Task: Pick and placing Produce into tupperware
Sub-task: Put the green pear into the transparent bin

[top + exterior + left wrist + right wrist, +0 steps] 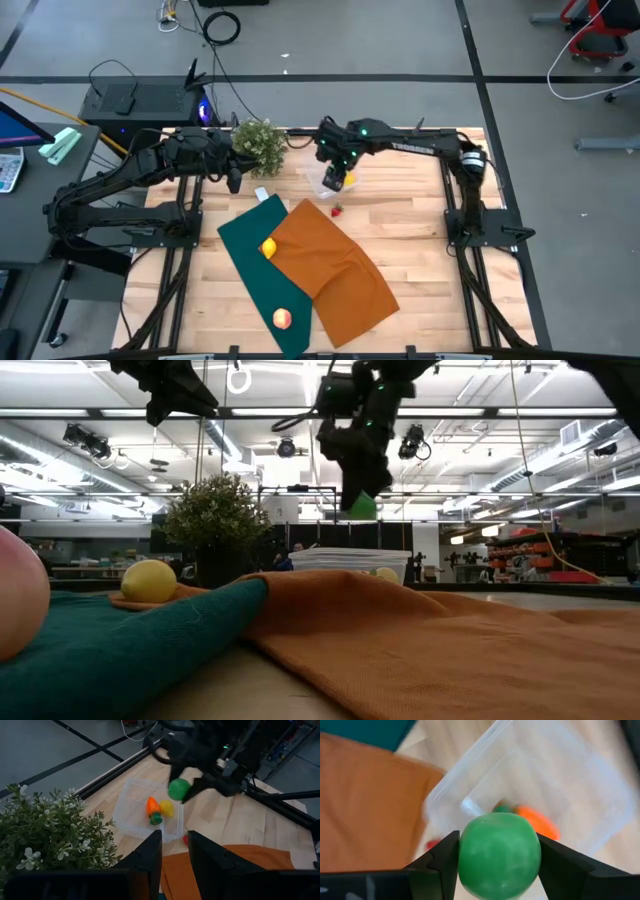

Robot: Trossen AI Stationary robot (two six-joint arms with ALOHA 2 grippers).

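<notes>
The left gripper (232,176) hung idle near the table's ten o'clock corner, just beside the potted plant (260,143); its fingers (150,852) stood apart with nothing between them. A yellow fruit (268,248) lay on the corner of the orange cloth (335,265), and a peach-coloured one (283,319) sat on the green cloth toward six o'clock.

At about twelve o'clock the right gripper (335,176) hovered over the tupperware (132,802), pinching a green ball (499,852) between both fingers. An orange piece (152,806) and a yellow piece (167,808) already lay in the box, crowded toward its right side.

To my eye the drop wanted care: the ball should come down low over the bare part of the box floor before the fingers let go, or it could bounce off the pieces inside or over the shallow rim. A small red piece (337,211) lay on the wood just outside the box wall, near the orange cloth. There looked to be open wood toward three o'clock for drawing clear, while the plant and the left arm crowded the nine o'clock side.
</notes>
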